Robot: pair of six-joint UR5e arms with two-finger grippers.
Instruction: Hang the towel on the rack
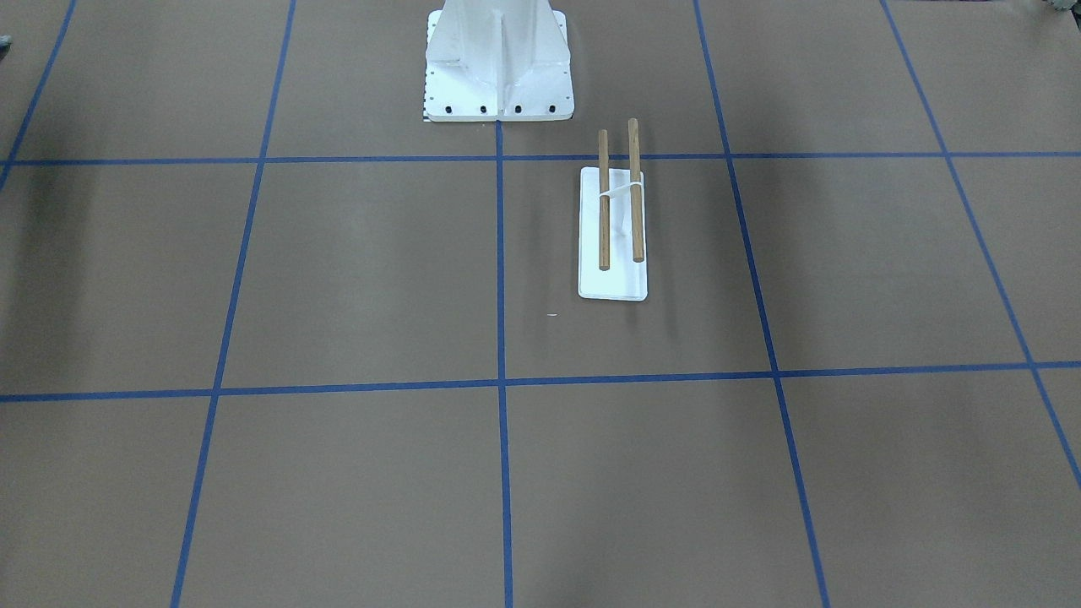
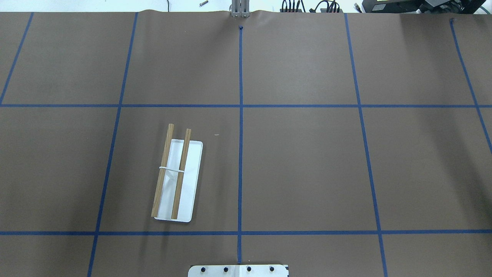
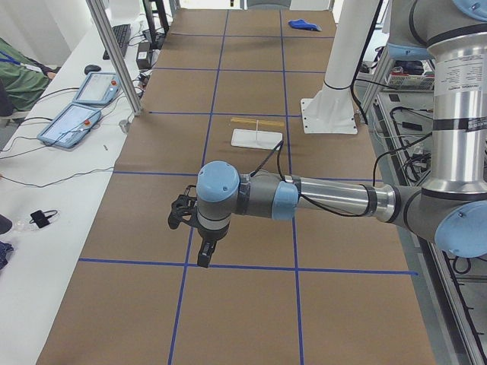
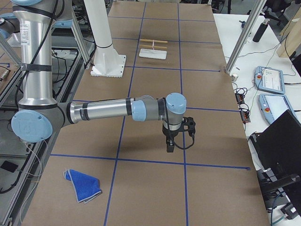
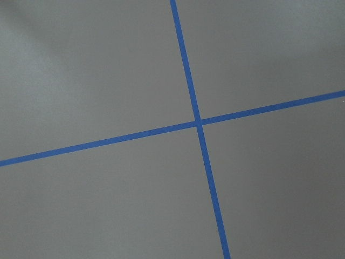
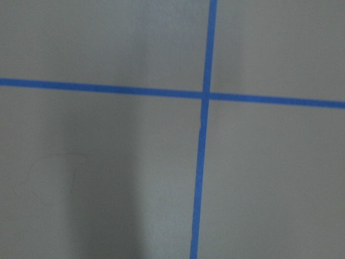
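The rack stands on its white base (image 1: 612,283) with two brown wooden rods (image 1: 634,190), bare, in front of the pedestal on my left half; it also shows in the overhead view (image 2: 190,177) and both side views (image 3: 256,138) (image 4: 152,53). The blue towel (image 4: 83,186) lies crumpled on the table near my right end; it shows far off in the left side view (image 3: 308,24). My left gripper (image 3: 204,255) and right gripper (image 4: 169,146) hang above the table near its ends, far from both. I cannot tell whether they are open or shut.
The large white bolted pedestal (image 1: 498,80) stands at mid table by the robot's side. The brown table cover carries a blue tape grid (image 2: 240,105). Operator tablets (image 3: 72,122) and cables lie on the side bench. Both wrist views show only cover and tape.
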